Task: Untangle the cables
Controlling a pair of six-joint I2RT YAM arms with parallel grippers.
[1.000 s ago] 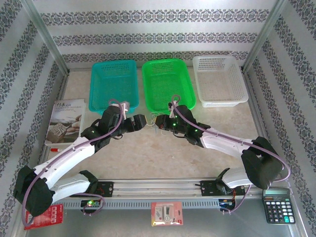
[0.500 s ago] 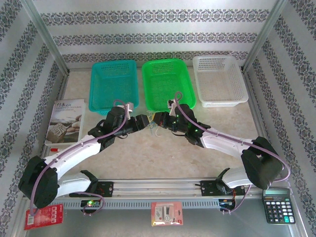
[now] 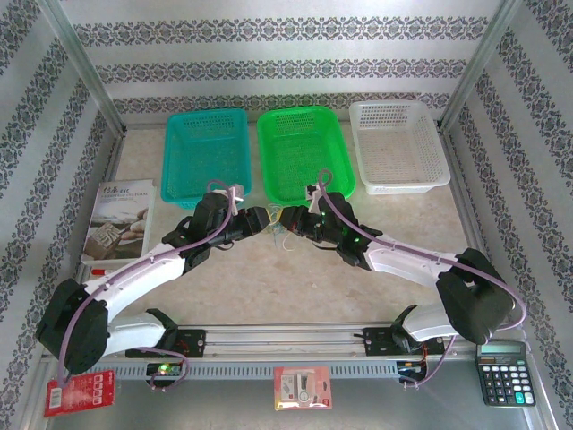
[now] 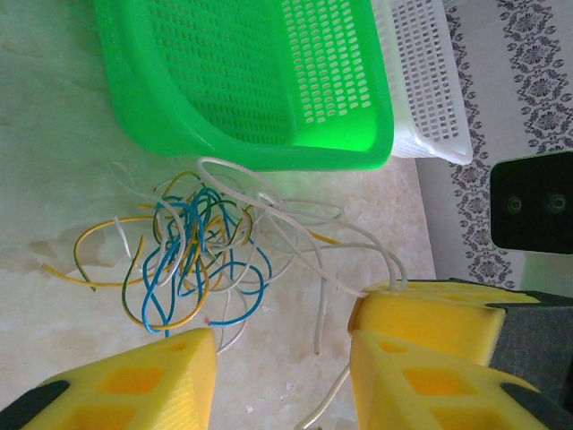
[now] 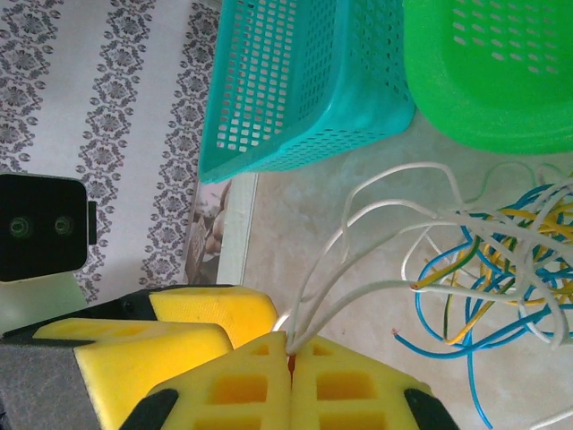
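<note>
Grips white strands of thin, floppy, looped cables with right hand; holds left hand partly open.

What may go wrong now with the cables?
The right gripper pinches white cables that run into the tangle; pulling may tighten it or drag it all. The left gripper stands open very near the right one; they might collide.

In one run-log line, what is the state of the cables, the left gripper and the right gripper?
cables: tangled, beside green basket | left gripper: open, one white strand in the gap | right gripper: shut on white strands
</note>
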